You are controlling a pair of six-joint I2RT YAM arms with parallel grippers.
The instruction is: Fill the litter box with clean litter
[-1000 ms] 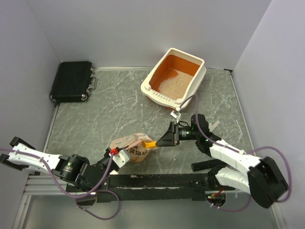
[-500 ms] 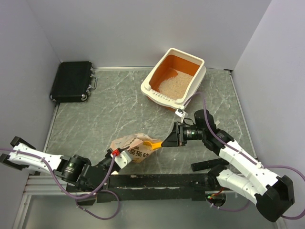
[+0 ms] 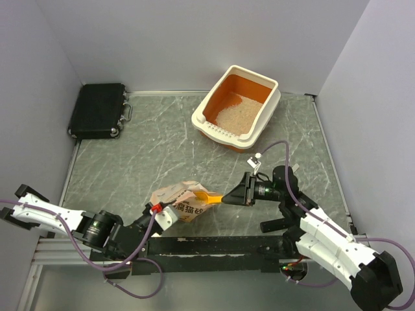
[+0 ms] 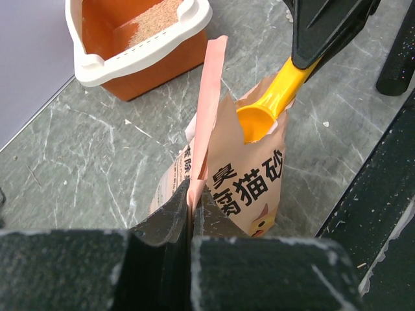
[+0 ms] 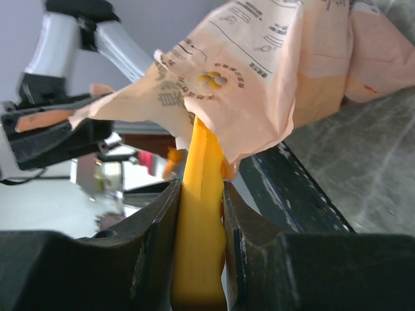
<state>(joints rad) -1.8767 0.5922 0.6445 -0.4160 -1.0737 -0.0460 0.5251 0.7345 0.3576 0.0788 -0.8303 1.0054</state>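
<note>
The cream-white litter box (image 3: 270,109) with an orange inside stands at the back right; pale beige clean litter (image 3: 235,111) covers part of its floor. It also shows in the left wrist view (image 4: 149,53). The peach-pink printed bag (image 3: 180,197) stands near the table's front, its mouth open. My left gripper (image 4: 193,194) is shut on the bag's edge (image 4: 206,123) and holds it upright. My right gripper (image 5: 200,194) is shut on the handle of the yellow-orange scoop (image 5: 202,214). The scoop's bowl (image 4: 256,122) is at the bag's mouth, empty as far as I can see.
A black case (image 3: 98,110) lies at the back left. A black rail (image 3: 214,246) runs along the table's front edge, just below the bag. White walls close in the table on three sides.
My right arm has drawn back toward the front right, and the scoop has moved back slightly at the bag's mouth. The left gripper and bag have stayed put.
</note>
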